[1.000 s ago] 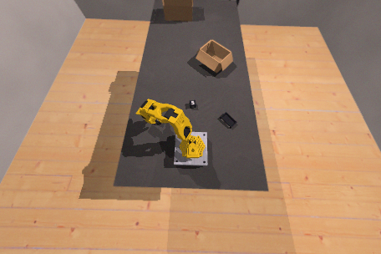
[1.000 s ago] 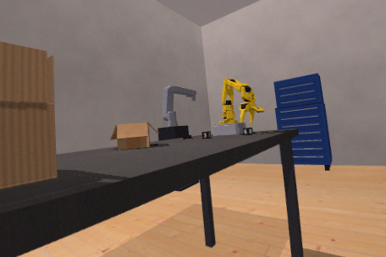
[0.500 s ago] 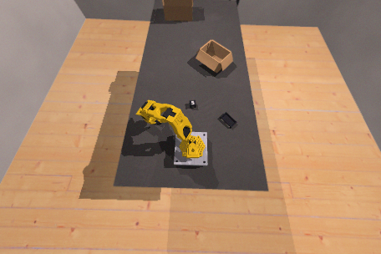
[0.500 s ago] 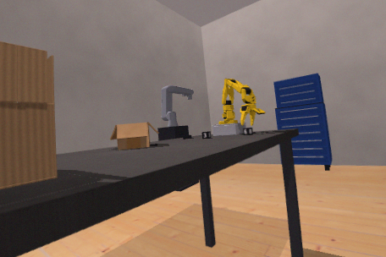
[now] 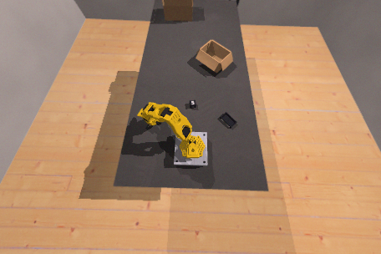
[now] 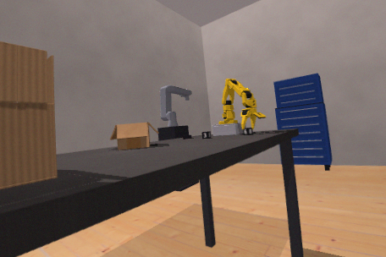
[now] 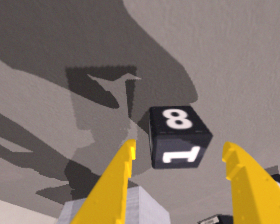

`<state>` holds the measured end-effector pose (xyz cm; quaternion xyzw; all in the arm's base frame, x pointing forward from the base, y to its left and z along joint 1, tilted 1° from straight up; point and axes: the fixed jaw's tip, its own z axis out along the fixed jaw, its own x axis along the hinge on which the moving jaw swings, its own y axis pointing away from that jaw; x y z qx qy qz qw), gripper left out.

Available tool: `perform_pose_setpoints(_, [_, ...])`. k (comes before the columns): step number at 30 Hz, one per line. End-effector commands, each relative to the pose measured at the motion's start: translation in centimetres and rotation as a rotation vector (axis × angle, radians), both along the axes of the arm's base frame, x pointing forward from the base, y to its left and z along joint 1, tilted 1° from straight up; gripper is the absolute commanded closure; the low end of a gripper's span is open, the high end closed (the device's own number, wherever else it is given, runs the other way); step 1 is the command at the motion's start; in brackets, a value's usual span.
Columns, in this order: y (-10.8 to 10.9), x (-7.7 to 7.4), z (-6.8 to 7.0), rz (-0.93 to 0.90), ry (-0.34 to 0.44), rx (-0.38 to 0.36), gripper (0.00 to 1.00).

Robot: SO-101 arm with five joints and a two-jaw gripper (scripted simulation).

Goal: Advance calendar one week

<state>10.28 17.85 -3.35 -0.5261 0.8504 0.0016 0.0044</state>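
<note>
A black cube (image 7: pixel 166 131) (image 6: pixel 247 131) with white digits sits on the table. In the wrist view an 8 shows on its upper face and a sideways 1 on the face below. My gripper (image 7: pixel 180 146) (image 6: pixel 248 124) is open, with its fingertips on either side of this cube in the wrist view and low over it; neither touches it visibly. In the top view the arm hides this cube. A second black cube (image 5: pixel 192 104) (image 6: pixel 206 135) stands apart in front of the base; part of it shows at the wrist view's right edge. The small black tray (image 5: pixel 226 123) lies right of the arm, without cubes.
The robot's pale base plate (image 5: pixel 203 160) is on the dark table (image 5: pixel 167 60). An open cardboard box (image 5: pixel 207 61) (image 6: pixel 133 137) and a taller one (image 5: pixel 178 7) (image 6: pixel 25 116) stand farther back. A grey arm (image 6: pixel 166 105) shows beyond the table.
</note>
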Motion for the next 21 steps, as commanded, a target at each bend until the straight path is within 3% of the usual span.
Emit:
perform_pose_setpoints(1, [-0.29,-0.41,-0.73,-0.003,0.011,-0.016,0.65])
perform_pose_setpoints(21, [-0.35,-0.43,-1.21,-0.003,0.011,-0.016,0.65])
